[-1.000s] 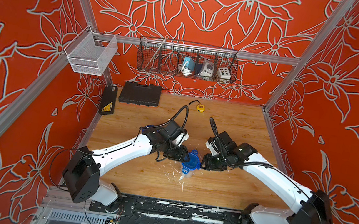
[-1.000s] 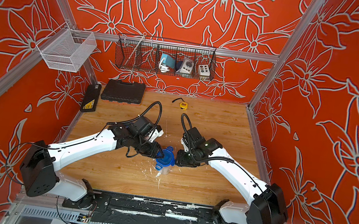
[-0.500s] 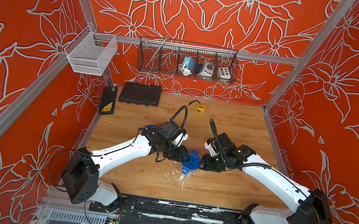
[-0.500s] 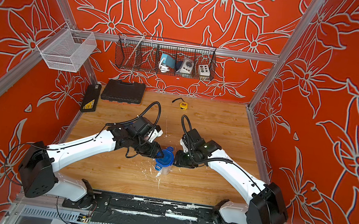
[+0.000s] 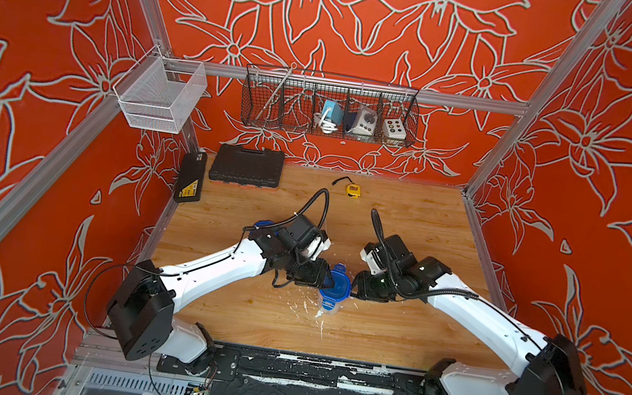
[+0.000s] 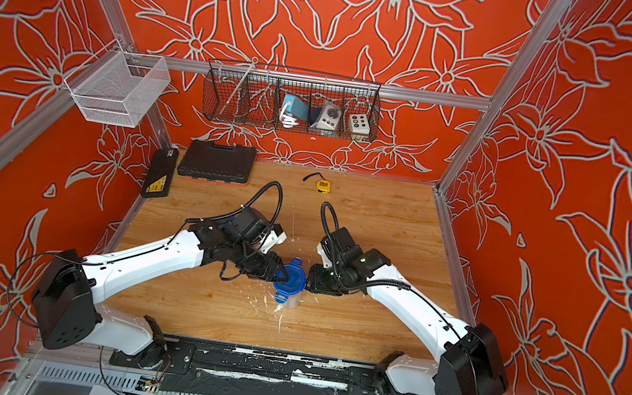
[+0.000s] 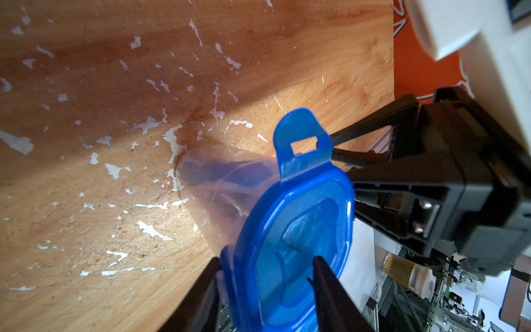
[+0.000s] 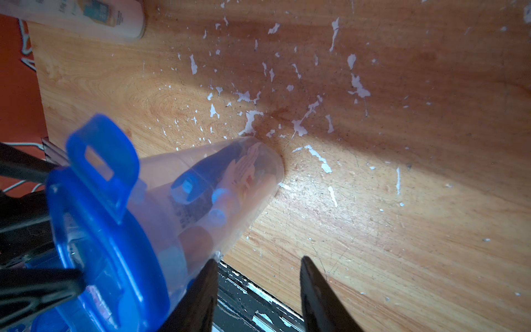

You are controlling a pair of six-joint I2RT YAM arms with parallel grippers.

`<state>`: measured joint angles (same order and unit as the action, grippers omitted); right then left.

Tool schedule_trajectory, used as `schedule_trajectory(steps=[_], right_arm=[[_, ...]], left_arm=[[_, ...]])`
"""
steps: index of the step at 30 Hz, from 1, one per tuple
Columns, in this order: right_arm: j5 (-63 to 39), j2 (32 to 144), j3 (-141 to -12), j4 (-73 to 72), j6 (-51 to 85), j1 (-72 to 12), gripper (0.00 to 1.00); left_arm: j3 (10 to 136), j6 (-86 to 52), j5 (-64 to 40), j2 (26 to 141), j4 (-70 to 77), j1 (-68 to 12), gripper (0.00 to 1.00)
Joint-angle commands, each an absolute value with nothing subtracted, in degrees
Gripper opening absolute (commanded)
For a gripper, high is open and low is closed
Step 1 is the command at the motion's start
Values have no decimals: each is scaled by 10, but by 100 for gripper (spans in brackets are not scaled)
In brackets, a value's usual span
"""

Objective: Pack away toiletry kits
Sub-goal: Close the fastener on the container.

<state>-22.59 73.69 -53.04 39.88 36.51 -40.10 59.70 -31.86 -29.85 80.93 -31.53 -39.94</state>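
Observation:
A clear tub [image 5: 330,307] with a blue clip lid [image 5: 334,285] stands mid-table in both top views, between my two grippers. Blue and white toiletries show through its wall [image 8: 218,184]. The lid's far tab [image 7: 301,138] sticks up unlatched. My left gripper [image 7: 265,258] is open. One finger [image 7: 207,290] lies by the tub's wall under the rim, the other [image 7: 327,290] over the lid's top. My right gripper [image 8: 258,258] is open and empty, with one finger [image 8: 201,287] against the tub's wall. A white bottle [image 8: 86,17] lies farther back.
Two black tool cases [image 5: 246,165] [image 5: 190,176] and a yellow tape measure [image 5: 353,190] lie along the back. A black wire basket [image 5: 329,106] and a white mesh basket [image 5: 158,98] hang on the walls. Something blue [image 5: 262,224] peeks out behind my left arm.
Both grippers have stayed at the tub. The right one has shifted slightly towards it. The tub has barely moved.

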Motion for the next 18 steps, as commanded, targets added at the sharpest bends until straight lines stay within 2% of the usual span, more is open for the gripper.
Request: schedule_trajectory(steps=[1, 4, 7, 13, 18], right_arm=[[-238, 738, -549, 356, 355, -406, 48], [-229, 734, -555, 377, 344, -405, 48], [-217, 721, -555, 393, 340, -405, 48], [-195, 705, -568, 430, 331, -403, 50], [-171, 695, -590, 466, 316, -395, 56]], left_arm=[[570, -327, -336, 816, -323, -410, 47], [565, -329, -326, 808, -326, -408, 50], [573, -322, -306, 804, -341, -403, 65], [593, -301, -296, 803, -357, -378, 83], [608, -286, -295, 798, -372, -367, 85]])
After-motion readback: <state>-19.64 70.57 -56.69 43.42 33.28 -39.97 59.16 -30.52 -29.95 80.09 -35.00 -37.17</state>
